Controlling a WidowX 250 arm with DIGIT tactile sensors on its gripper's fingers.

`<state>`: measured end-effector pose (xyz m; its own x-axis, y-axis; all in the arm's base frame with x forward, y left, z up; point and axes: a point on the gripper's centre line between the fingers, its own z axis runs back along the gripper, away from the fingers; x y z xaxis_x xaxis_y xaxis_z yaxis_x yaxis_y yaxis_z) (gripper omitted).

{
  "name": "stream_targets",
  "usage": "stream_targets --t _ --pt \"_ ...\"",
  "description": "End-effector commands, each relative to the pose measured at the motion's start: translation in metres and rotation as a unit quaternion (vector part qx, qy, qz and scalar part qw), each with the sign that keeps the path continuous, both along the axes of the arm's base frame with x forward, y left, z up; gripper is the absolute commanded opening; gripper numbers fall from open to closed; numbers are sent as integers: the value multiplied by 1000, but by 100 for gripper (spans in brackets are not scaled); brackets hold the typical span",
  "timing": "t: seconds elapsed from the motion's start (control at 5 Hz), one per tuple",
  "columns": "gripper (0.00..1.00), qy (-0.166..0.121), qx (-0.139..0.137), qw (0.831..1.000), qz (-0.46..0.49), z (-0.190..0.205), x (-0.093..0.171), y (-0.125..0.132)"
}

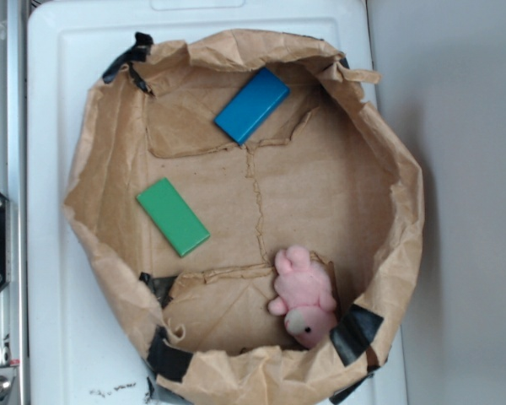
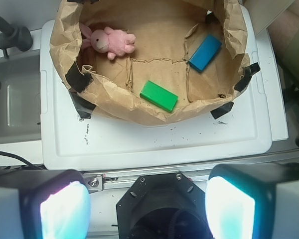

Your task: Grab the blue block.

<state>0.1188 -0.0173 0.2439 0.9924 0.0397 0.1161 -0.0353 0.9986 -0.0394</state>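
Observation:
The blue block [image 1: 251,105] lies flat on the floor of a rolled-down brown paper bag [image 1: 396,245], at the bag's far side in the exterior view. In the wrist view the blue block [image 2: 205,53] sits at the upper right inside the paper bag [image 2: 65,50]. My gripper [image 2: 147,209] is far back from the bag, above the robot's black base, and is out of sight in the exterior view. Its two pale-padded fingers [image 2: 65,209] stand wide apart with nothing between them.
A green flat block [image 1: 173,216] lies left of the bag's middle; the wrist view shows the green block [image 2: 159,96] near the bag's closest wall. A pink plush bunny [image 1: 304,297] rests in one corner. The bag sits on a white lid [image 1: 59,295]. A black base plate [image 2: 162,204] is under the gripper.

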Motion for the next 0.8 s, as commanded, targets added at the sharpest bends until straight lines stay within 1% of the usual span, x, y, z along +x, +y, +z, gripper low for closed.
stream_targets --t 0.0,0.2,0.4,0.6 --pt "100 0 0 1000 0 0 0 0" --pt "100 -8 -24 1000 9 -3 50 -10" --pt "100 -30 -23 999 26 -14 95 -14" --pt "100 -43 -15 997 55 -30 107 -1"
